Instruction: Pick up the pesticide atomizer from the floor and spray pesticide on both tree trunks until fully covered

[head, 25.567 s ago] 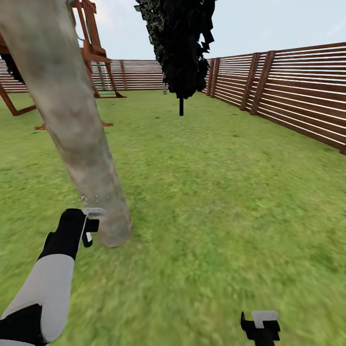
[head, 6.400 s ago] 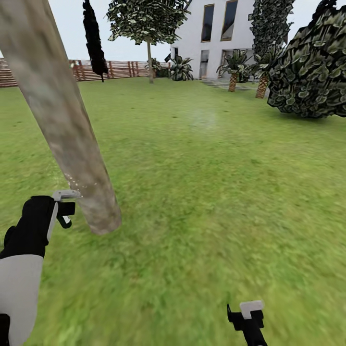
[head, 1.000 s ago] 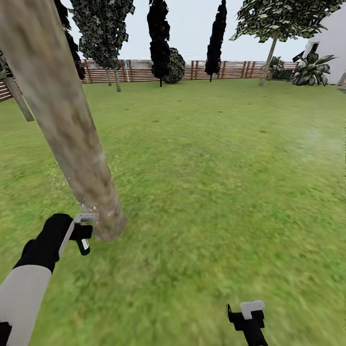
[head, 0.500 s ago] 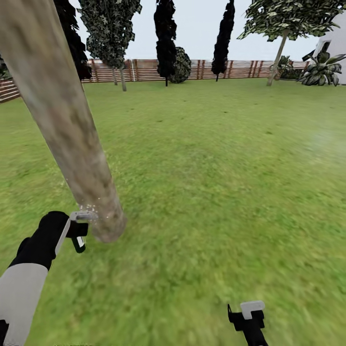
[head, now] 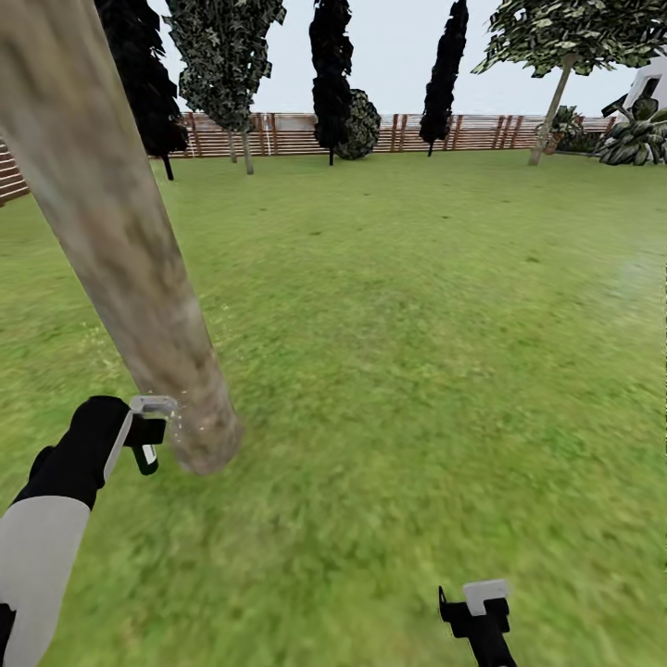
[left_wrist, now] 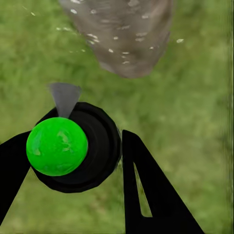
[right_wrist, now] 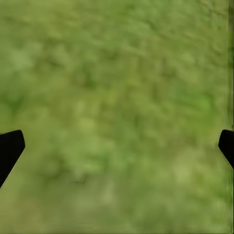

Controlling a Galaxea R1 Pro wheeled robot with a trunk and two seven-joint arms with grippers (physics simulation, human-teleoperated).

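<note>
A thick mottled grey-beige tree trunk [head: 120, 241] leans across the left of the head view, and its base meets the grass lawn [head: 417, 352]. My left gripper [head: 144, 435] hangs just left of that base, shut on the pesticide atomizer [left_wrist: 73, 151], a black round body with a bright green ball on it. Its grey nozzle cone [left_wrist: 64, 97] points at the trunk's foot [left_wrist: 122, 34], where white droplets speckle the bark. My right gripper [head: 482, 611] sits low at the front right, open over bare grass, fingertips wide apart [right_wrist: 117, 146].
A brown slat fence [head: 287, 134] closes the far side of the garden. Dark narrow conifers [head: 329, 74] stand before it. A light-trunked tree [head: 554, 88] rises far back on the right, with leafy plants [head: 635, 139] beside it. Open lawn stretches ahead and right.
The whole view has swung, so the background has drifted rightward. My left gripper with the atomizer has edged a little left and up beside the trunk's base. The right gripper keeps its pose.
</note>
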